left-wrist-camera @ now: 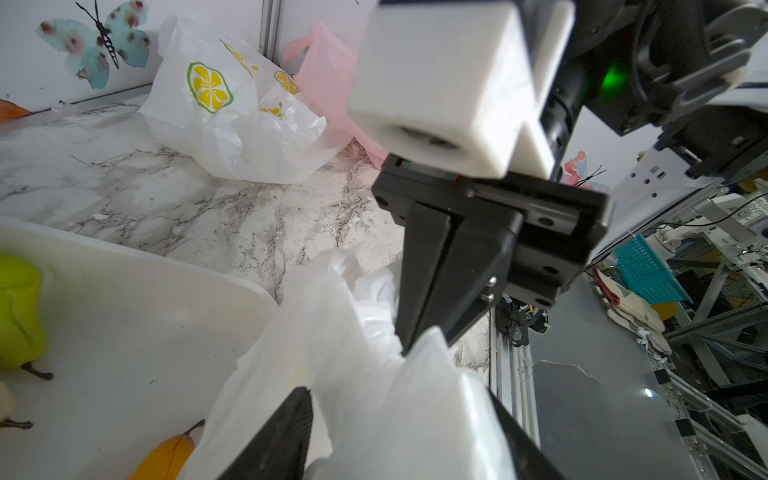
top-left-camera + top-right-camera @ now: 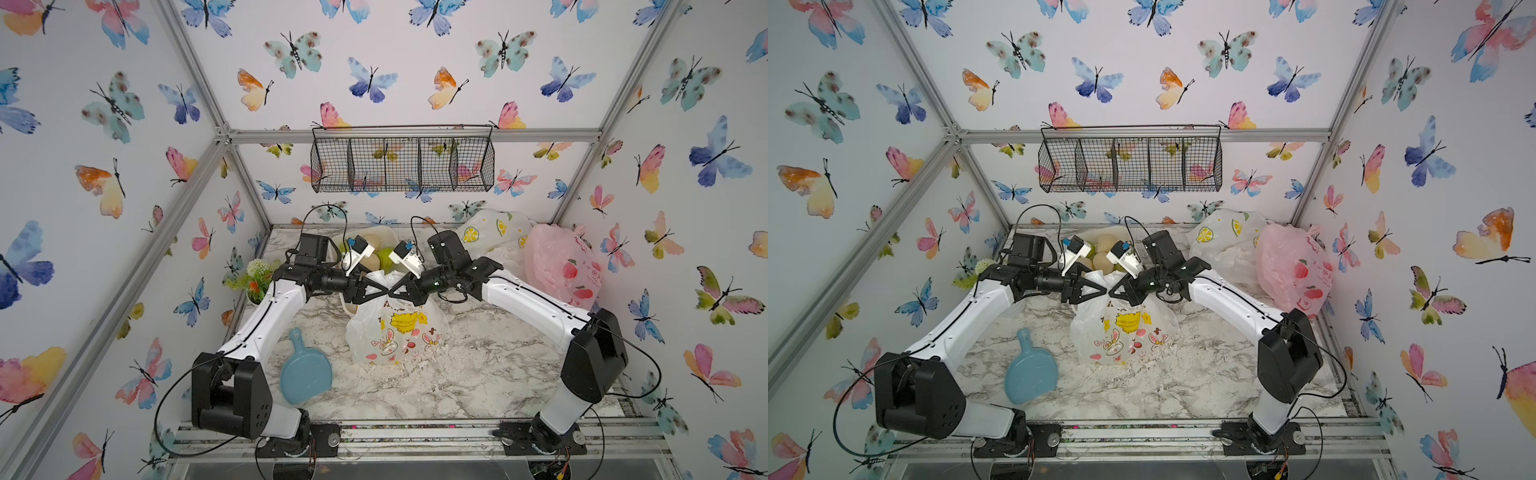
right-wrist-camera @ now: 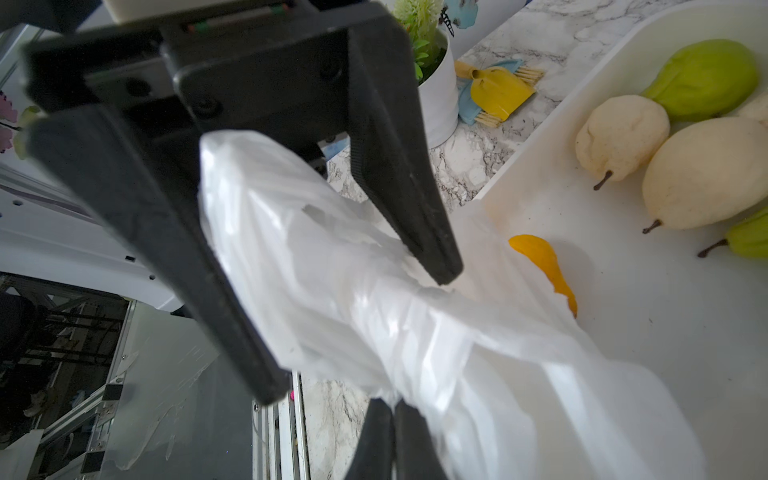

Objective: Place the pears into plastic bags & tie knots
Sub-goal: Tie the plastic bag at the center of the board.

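The bunny-print plastic bag stands mid-table, its gathered white top pulled up between my two grippers. My right gripper is shut on a twisted strand of the bag's top. My left gripper faces it tip to tip, its jaws open wide with loose plastic lying between them. Behind the bag, a white tray holds cream pears, green pears and an orange-yellow pear half hidden by plastic. No finished knot shows.
The lemon-print bag and pink fruit-print bag lie at the back right. A blue paddle-shaped plate lies front left, potted flowers stand by the left wall, and a wire basket hangs on the back wall.
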